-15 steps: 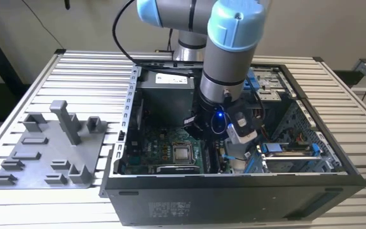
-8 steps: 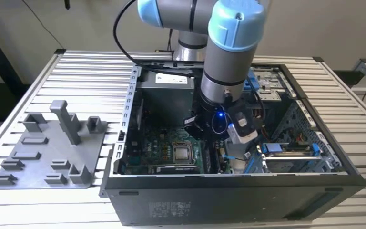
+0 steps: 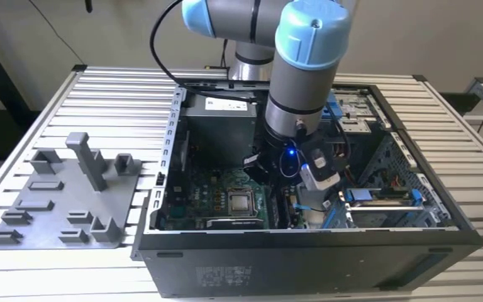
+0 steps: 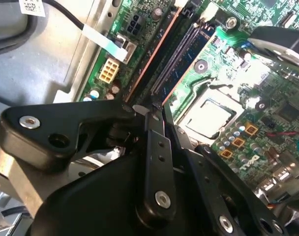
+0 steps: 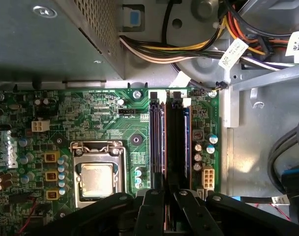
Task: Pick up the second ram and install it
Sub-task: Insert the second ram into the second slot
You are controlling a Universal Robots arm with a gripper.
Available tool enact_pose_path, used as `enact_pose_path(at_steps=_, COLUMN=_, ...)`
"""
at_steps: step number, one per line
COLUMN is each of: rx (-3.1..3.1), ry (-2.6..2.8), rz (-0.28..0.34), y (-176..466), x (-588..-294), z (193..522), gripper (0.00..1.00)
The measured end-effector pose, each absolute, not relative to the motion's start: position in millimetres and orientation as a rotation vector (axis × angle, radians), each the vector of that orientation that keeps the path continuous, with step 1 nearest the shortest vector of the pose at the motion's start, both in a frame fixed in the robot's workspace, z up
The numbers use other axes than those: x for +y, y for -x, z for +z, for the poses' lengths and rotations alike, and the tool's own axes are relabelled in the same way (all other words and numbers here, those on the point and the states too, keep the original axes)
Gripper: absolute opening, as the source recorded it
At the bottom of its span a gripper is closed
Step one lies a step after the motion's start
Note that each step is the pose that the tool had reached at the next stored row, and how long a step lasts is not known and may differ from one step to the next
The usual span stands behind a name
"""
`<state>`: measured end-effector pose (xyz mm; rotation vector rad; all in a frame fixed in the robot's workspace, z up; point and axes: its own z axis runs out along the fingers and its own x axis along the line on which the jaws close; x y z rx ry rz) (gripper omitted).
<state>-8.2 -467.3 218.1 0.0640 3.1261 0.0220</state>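
We're inside the computer case (image 3: 309, 251), pincer (image 5: 164, 194) low over the RAM slots (image 5: 169, 142) to line up. The second ram: seemingly a thin edge pinched between closed fingers (image 4: 154, 147); can't confirm.

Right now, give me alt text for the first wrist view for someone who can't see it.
The black gripper hangs over the long dark RAM slots of a green motherboard, beside the square silver processor socket. Above sit a grey metal power supply box and bundled coloured cables.
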Motion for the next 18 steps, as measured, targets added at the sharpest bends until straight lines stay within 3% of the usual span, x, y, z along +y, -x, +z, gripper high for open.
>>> enact_pose_path(at_steps=18, rx=3.126, ry=-0.064, rz=0.022, y=7.5, x=-466.8, z=217.5, gripper=0.14)
